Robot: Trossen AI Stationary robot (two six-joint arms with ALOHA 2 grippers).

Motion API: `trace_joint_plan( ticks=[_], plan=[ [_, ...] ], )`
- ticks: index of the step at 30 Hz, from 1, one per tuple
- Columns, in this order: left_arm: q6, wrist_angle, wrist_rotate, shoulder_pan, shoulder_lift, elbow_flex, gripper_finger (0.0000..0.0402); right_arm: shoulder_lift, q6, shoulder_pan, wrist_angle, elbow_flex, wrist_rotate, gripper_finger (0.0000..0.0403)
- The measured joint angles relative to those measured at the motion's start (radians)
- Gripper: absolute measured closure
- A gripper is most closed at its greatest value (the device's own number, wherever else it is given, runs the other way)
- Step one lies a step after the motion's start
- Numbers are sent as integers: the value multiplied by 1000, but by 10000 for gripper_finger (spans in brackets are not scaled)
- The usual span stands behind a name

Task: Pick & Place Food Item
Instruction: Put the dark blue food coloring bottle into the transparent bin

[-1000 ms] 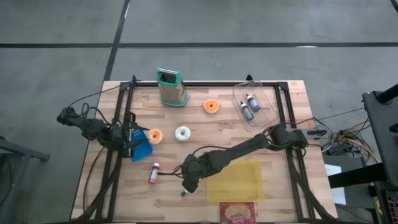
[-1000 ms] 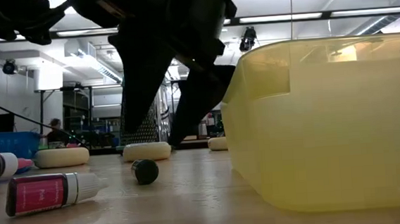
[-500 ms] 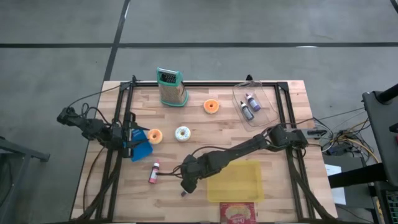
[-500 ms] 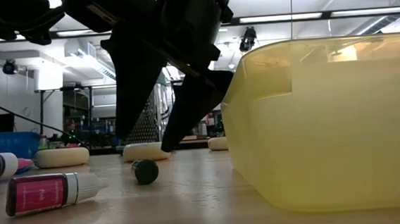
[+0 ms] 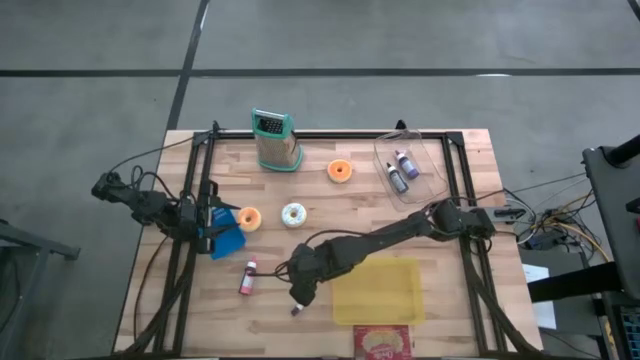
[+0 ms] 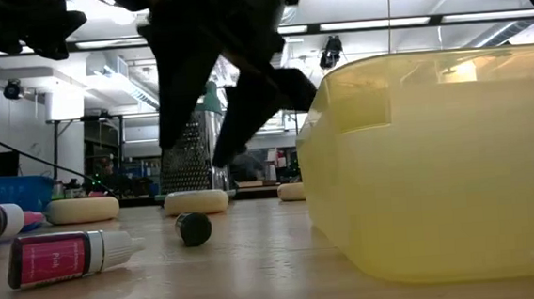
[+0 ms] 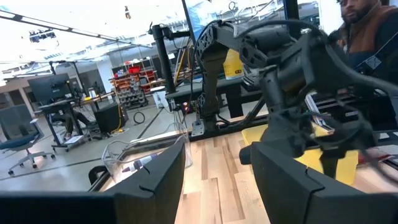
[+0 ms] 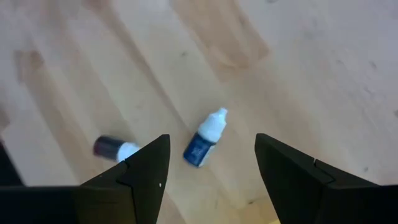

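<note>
My right gripper (image 5: pixel 300 284) hangs open and empty above the wood table, near its front, left of the yellow bin (image 5: pixel 381 291). In the right wrist view its fingers stand either side of a small blue bottle with a white cap (image 8: pixel 204 139), which lies on its side on the table well below them. A dark little bottle (image 8: pixel 114 148) lies beside it and also shows in the low view (image 6: pixel 194 228). Two orange doughnuts (image 5: pixel 248 218) (image 5: pixel 340 171) and a white one (image 5: pixel 293 214) lie flat farther back. My left gripper (image 7: pixel 214 180) waits open at the table's left edge.
A pink bottle (image 5: pixel 246 278) lies left of my right gripper. A blue tray (image 5: pixel 228 238) sits by my left gripper. A grater (image 5: pixel 275 141) stands at the back, with a clear tub holding bottles (image 5: pixel 408 168) at the back right. A red packet (image 5: pixel 382 342) lies at the front edge.
My right gripper has risen a little above the table and drifted slightly toward the left edge, still open. The bottles below it have stayed where they lay.
</note>
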Motion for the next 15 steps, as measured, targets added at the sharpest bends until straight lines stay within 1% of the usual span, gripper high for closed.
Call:
trace_joint_plan(
  ticks=[2,4,6,11,13,15],
  plan=[
    [0,0,0,0,0,0,213,0,-70,2,-4,17,19,168],
    [0,0,0,0,0,0,213,0,-184,5,-2,26,54,165],
    [0,0,0,0,0,0,213,1,-263,8,1,25,75,163],
    [0,0,0,0,0,0,213,2,-372,27,38,-1,82,167],
    [0,0,0,0,0,0,213,2,-420,39,68,-15,104,168],
    [0,0,0,0,0,0,213,3,-430,48,102,-27,110,167]
  ],
)
